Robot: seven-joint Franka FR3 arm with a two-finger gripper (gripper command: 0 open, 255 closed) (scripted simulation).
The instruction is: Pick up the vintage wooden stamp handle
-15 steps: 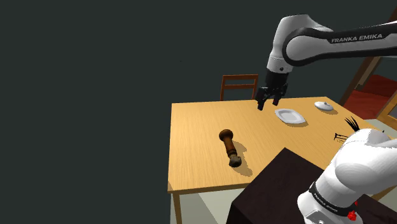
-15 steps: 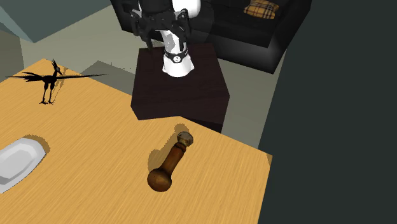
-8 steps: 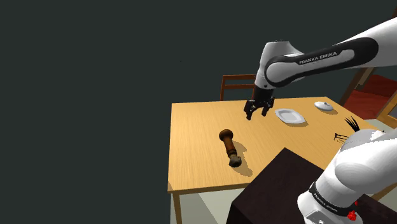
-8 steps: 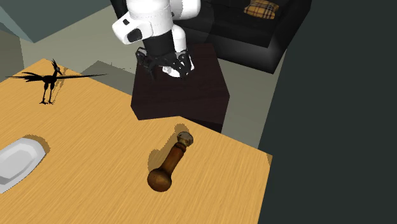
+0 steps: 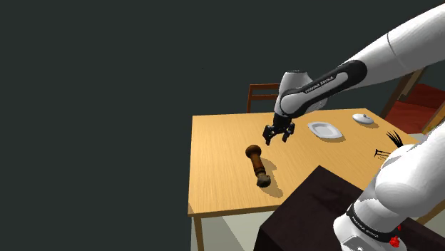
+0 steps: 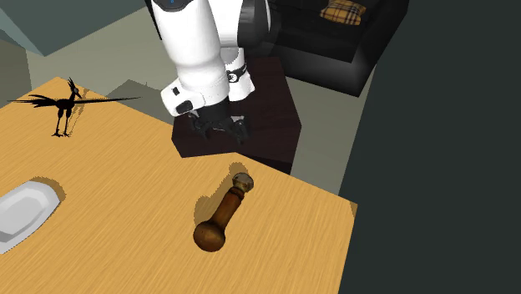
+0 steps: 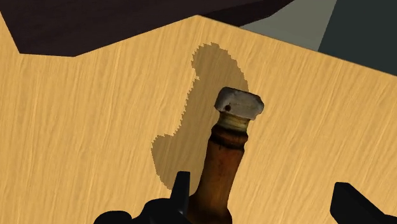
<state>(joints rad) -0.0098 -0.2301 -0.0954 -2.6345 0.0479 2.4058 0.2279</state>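
Stamp handle (image 5: 257,165) lying on wooden table (image 5: 221,160) | jaws wide above it | chair (image 5: 268,95), perhaps a sofa (image 6: 330,46), dark wall (image 5: 93,107)

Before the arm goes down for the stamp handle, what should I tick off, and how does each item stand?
1. Fingers open: ok, they stand apart.
2. Stamp handle lying free on the table: ok.
3. Handle centred between the fingers: not ok, it sits close to one finger.
4. Gripper down at handle height: not ok, it hovers above the table.
5. Plate away from the handle: ok.
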